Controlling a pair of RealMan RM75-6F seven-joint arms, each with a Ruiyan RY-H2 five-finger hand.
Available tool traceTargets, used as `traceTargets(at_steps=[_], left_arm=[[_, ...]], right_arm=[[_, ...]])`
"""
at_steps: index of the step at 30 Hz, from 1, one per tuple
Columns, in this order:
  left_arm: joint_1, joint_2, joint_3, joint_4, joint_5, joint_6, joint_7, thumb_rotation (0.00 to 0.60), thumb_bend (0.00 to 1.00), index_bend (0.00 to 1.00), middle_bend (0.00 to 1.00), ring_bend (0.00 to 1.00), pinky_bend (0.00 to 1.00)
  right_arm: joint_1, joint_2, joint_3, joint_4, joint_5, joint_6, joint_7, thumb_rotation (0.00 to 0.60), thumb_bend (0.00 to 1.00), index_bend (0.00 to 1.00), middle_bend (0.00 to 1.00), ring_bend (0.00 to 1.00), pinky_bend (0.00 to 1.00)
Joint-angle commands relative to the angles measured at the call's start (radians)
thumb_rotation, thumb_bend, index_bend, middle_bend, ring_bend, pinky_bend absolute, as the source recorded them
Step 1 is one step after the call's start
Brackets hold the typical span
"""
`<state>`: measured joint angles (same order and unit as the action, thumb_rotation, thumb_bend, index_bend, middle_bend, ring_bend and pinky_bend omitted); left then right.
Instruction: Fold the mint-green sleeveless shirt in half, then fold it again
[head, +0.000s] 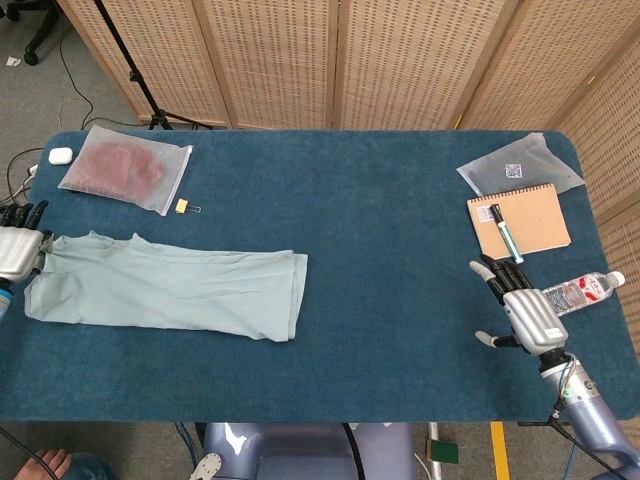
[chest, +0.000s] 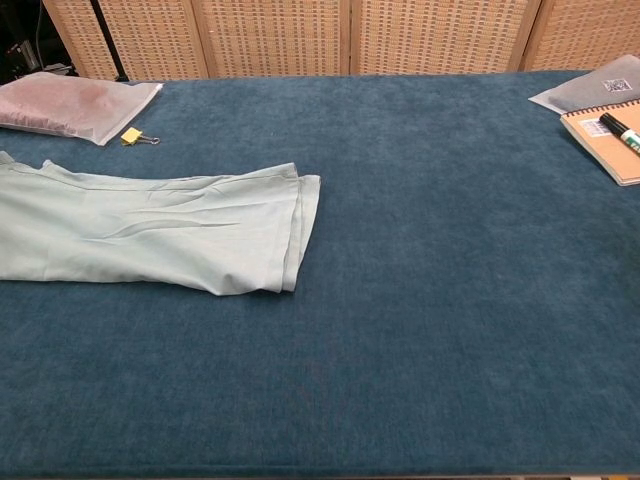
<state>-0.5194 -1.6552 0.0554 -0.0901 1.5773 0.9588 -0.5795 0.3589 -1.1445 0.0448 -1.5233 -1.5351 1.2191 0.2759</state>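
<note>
Mint-green shirt is lying at nine o'clock on the tabletop, limp and light; left hand is pinching its collar end, best corner hold; right hand is hanging empty, fingers spread.

- Head view: high above, looking steeply down on the whole dark-blue felt-covered table, woven screens at 12 o'clock.
- Chest view: close, well above the table, looking down, facing 12 o'clock.
- Shared: tabletop, small yellow binder clip.
</note>
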Motion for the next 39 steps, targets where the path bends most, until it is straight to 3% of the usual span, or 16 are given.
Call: traceTargets(at_steps=[1, 11, 18, 25, 39], left_arm=[[0.012, 0.006, -0.006, -0.022, 0.0, 0.121, -0.058, 0.6, 0.52, 0.78, 0.0, 0.0, 0.0], [-0.002, 0.009, -0.01, -0.064, 0.019, 0.421, -0.132, 0.6, 0.52, 0.78, 0.0, 0.0, 0.0], [-0.068, -0.008, -0.002, -0.109, 0.048, 0.536, -0.1, 0.6, 0.52, 0.79, 0.0, 0.0, 0.0], [-0.156, -0.038, 0.025, -0.166, 0.1, 0.564, -0.002, 0.6, 0.52, 0.79, 0.0, 0.0, 0.0], [-0.257, -0.104, 0.069, -0.279, 0.171, 0.505, 0.175, 0.6, 0.52, 0.79, 0.0, 0.0, 0.0]], right_arm=[[-0.001, 0.002, 0.0, -0.001, -0.001, 0.003, 0.003, 0.6, 0.0, 0.0, 0.0, 0.0, 0.0], [-0.004, 0.012, 0.002, -0.006, -0.007, 0.013, 0.021, 0.6, 0.0, 0.0, 0.0, 0.0, 0.0], [-0.005, 0.017, 0.002, -0.006, -0.011, 0.017, 0.036, 0.6, 0.0, 0.0, 0.0, 0.0, 0.0], [-0.006, 0.025, 0.003, -0.006, -0.012, 0.022, 0.05, 0.6, 0.0, 0.0, 0.0, 0.0, 0.0], [-0.032, 0.012, 0.03, 0.01, 0.008, 0.089, -0.042, 0.6, 0.0, 0.0, 0.0, 0.0, 0.0]])
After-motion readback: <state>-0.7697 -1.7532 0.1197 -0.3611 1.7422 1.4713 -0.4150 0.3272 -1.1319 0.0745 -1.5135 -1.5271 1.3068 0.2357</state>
